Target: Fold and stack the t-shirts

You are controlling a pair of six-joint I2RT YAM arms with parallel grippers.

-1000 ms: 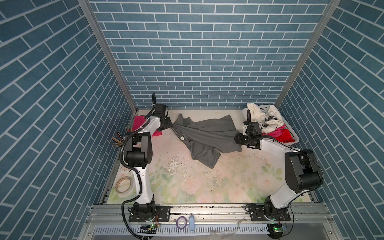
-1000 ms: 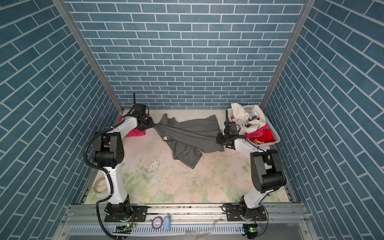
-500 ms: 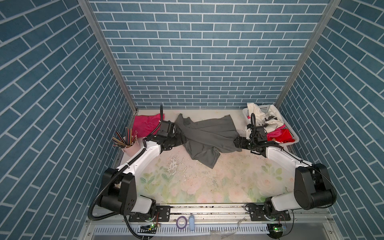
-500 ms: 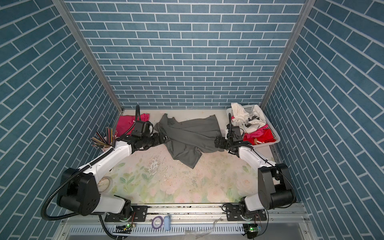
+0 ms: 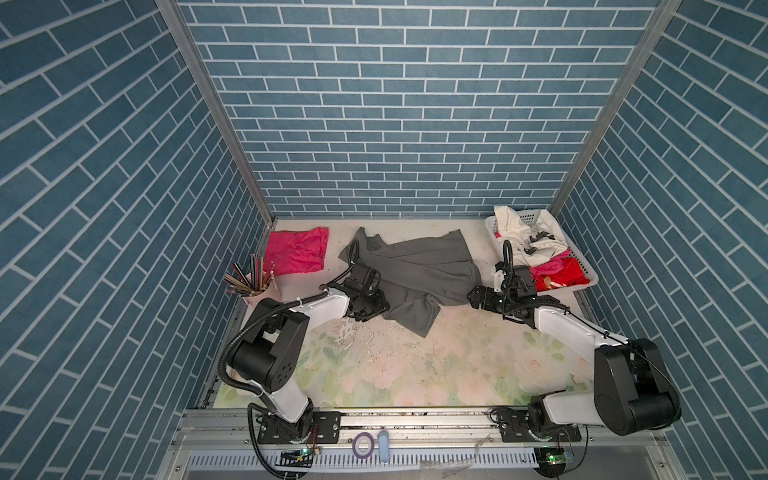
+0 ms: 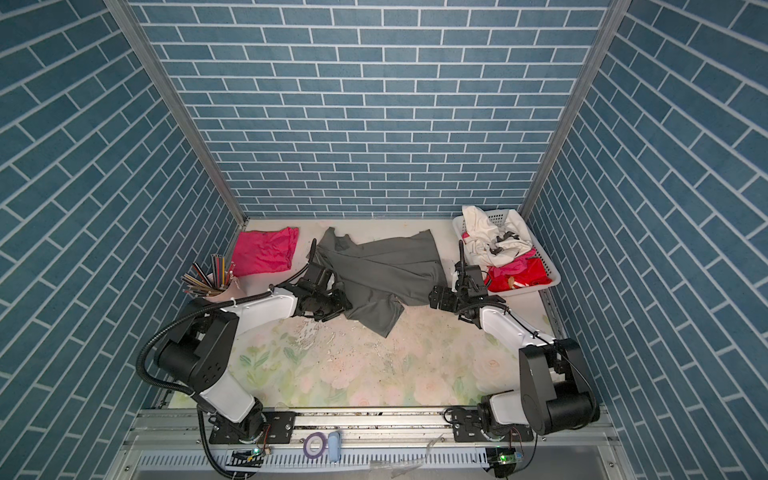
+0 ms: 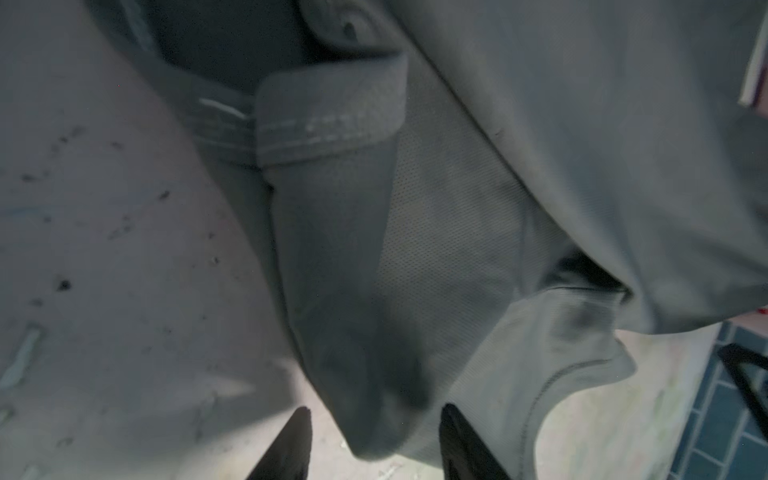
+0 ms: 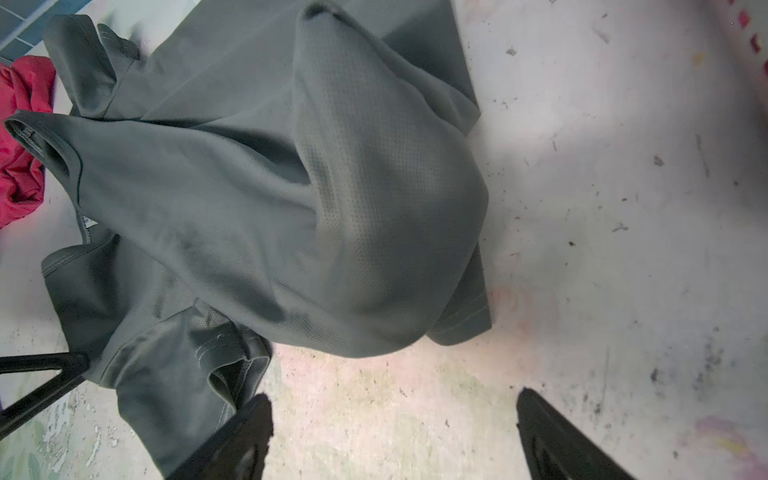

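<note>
Dark grey t-shirt (image 5: 419,266) lies crumpled mid-frame in both top views, hot pink t-shirt (image 5: 297,251) flat to its left, apart; left gripper (image 7: 376,440) part-open astride a grey fold; right gripper (image 8: 395,432) wide open, empty, over bare table (image 8: 582,208) beside the shirt.

Floral tabletop (image 5: 415,365) — grey t-shirt (image 5: 419,266), pink t-shirt (image 5: 297,249), basket (image 5: 527,216)

white-shelled, black-jointed left arm (image 5: 324,307) | same-coloured right arm (image 5: 569,332) | ribbed black cable hose (image 5: 223,365) at left shoulder | black right gripper (image 8: 395,399), pointed fingers (image 8: 249,436)
</note>
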